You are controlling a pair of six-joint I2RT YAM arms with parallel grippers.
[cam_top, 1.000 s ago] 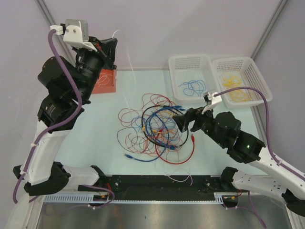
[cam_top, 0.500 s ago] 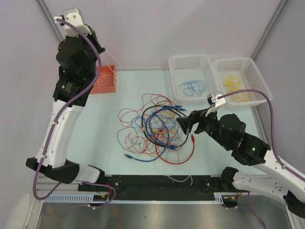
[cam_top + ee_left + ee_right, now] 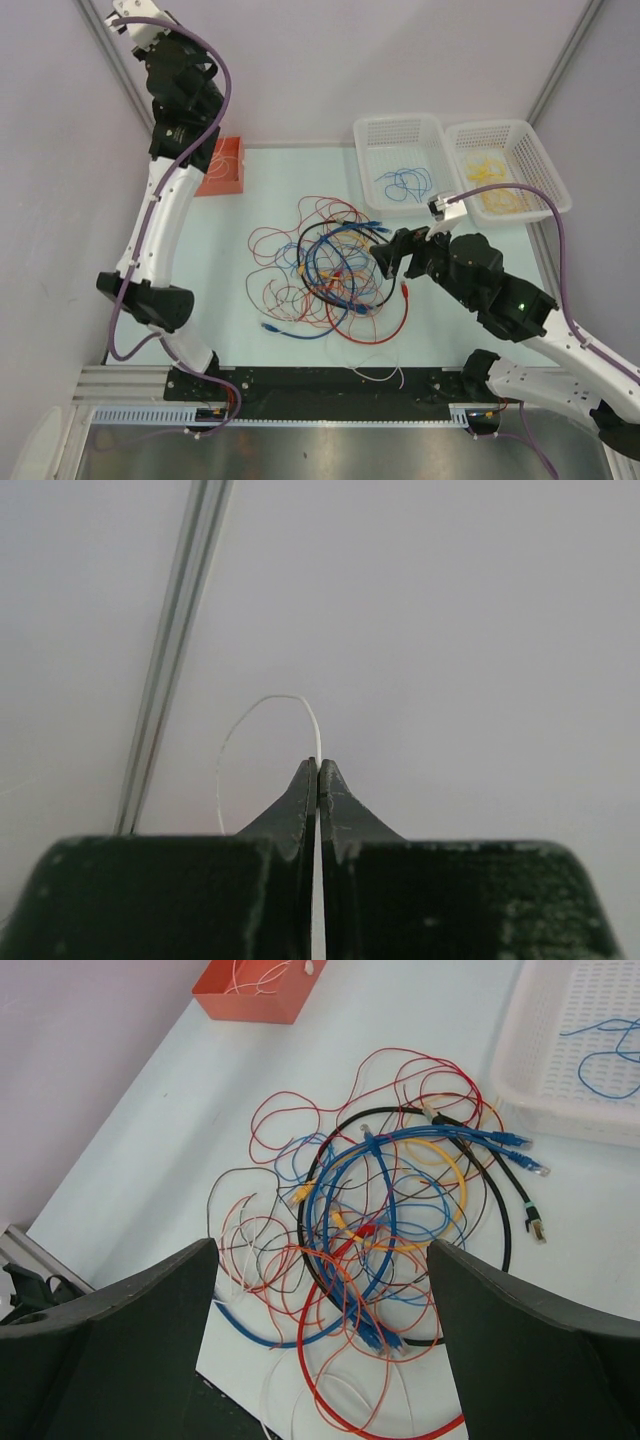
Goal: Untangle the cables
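Observation:
The cables (image 3: pixel 330 270) lie in a tangled heap of red, blue, orange, yellow and black strands at the middle of the table, and they show again in the right wrist view (image 3: pixel 390 1200). My right gripper (image 3: pixel 385 255) hovers at the heap's right edge, and its fingers stand wide open with nothing between them (image 3: pixel 320 1248). The left arm (image 3: pixel 180 90) reaches high up at the back left. My left gripper (image 3: pixel 317 765) is shut on a thin white cable (image 3: pixel 283 697), which loops up against the wall above the fingertips.
An orange box (image 3: pixel 220 168) holding white wire sits at the back left of the table. Two white baskets stand at the back right: one (image 3: pixel 395 122) holds blue wires, the other (image 3: pixel 512 128) yellow ones. A loose pale wire (image 3: pixel 375 372) lies near the front edge.
The left arm has straightened and swung up toward the back-left corner with the white cable still pinched. The right arm has barely shifted.

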